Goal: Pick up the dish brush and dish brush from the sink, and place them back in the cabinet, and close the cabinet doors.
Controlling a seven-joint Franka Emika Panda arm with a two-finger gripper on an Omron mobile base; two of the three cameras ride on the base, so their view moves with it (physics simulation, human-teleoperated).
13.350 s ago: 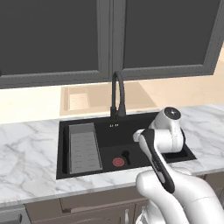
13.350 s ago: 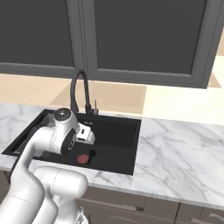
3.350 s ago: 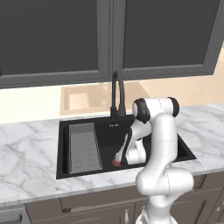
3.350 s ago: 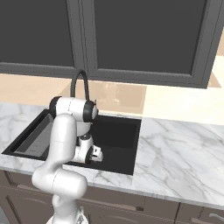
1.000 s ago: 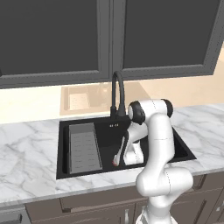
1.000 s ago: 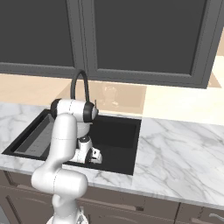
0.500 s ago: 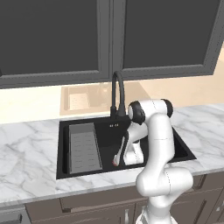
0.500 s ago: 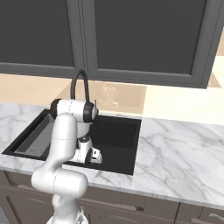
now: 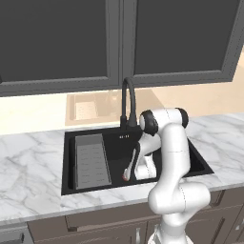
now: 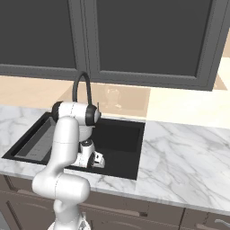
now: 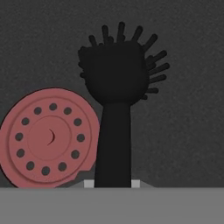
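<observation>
Marble counter [image 9: 33, 164] with black sink [image 9: 200, 159] set into it; grey ribbed rack [image 9: 91, 159] in the basin's left part, black arched faucet [image 9: 127, 102] at the back rim. Wall cabinet [image 9: 119, 43] above, both doors [image 10: 152, 36] closed.

Arm: bent down into the basin, gripper [image 9: 127, 174] low over the sink floor. Fingertips lie at the bottom edge of the hand view, largely cut off by it; whether they stand apart or are clamped cannot be told.

Black brush [image 11: 118, 87]: directly ahead of the fingers, handle running straight out from between them, bristly round head at the far end. Brush seen against the dark sink floor; whether it rests there or hangs above it cannot be told.

Red drain [image 11: 46, 138]: perforated disc, just left of the handle in the hand view, its right edge hidden behind the handle.

Gripper in right base view [image 10: 96, 161]: near the basin's front wall, right of the rack.
</observation>
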